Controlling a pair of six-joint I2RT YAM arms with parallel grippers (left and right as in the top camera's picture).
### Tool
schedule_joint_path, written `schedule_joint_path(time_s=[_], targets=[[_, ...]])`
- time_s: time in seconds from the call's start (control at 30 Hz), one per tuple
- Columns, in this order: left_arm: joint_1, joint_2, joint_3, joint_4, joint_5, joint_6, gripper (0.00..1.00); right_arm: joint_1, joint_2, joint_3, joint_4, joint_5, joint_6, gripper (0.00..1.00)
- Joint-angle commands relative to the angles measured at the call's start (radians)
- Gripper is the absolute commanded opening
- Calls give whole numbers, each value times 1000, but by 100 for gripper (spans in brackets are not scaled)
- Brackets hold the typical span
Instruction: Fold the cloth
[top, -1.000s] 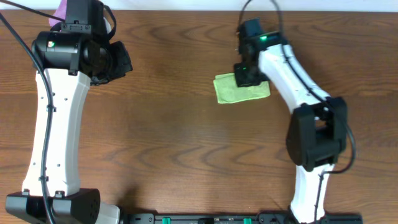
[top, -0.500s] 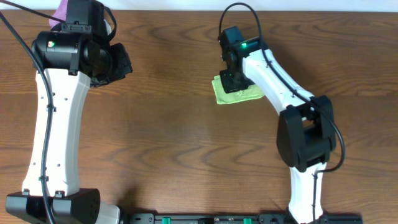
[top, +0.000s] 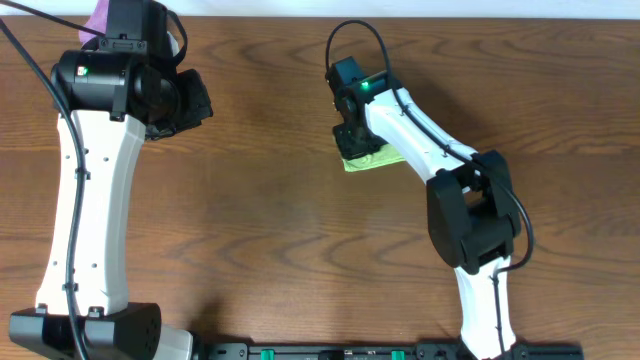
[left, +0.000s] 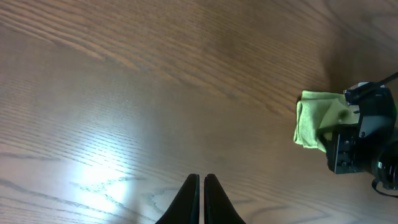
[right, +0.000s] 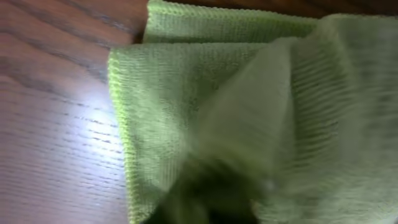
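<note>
Lime-green cloth (top: 362, 162), long axis left-right

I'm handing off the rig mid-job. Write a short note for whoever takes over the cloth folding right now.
Left gripper: shut, empty, above bare table, well apart from the cloth.
Right gripper: down on the cloth. Its wrist view is blurred, so I cannot tell if it is open or shut.
Cloth: mid-table, doubled over in loose layers, mostly under the right gripper.
Done: at least one fold is in.
Left: check the grip, probably flatten and square the fold, then pull clear.
</note>
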Motion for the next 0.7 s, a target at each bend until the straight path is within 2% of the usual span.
schedule_joint_path(time_s=[0.0,0.1,0.17,0.23,0.27,0.3,0.37,0.47,0.53,0.57,0.67], targets=[[-2,-15,-11,5,0,26,6,13,10,-1,13,-196,-7,44],[-2,-6,-24,27,0,41,6,12,9,-1,48,-417,-7,47],[-2,6,-31,37,-1,41,6,9,8,2,67,-459,-7,52],[-2,18,-44,51,-3,42,6,-2,2,15,63,-458,-8,43],[-2,26,-56,61,-4,42,6,-12,-2,29,55,-458,-8,25],[-2,32,-74,76,-4,41,6,-21,-7,46,40,-458,-13,1],[-3,46,-124,121,2,40,8,-47,-20,97,-9,-440,-23,2],[-5,69,-233,228,106,41,18,-98,-47,192,-118,-302,-26,1],[-15,88,-312,317,192,40,33,-132,-61,228,-168,-182,-25,1],[-24,99,-355,373,235,40,51,-153,-66,235,-185,-133,-24,2],[-71,147,-467,570,361,40,83,-229,-68,222,-209,-92,-15,1]])
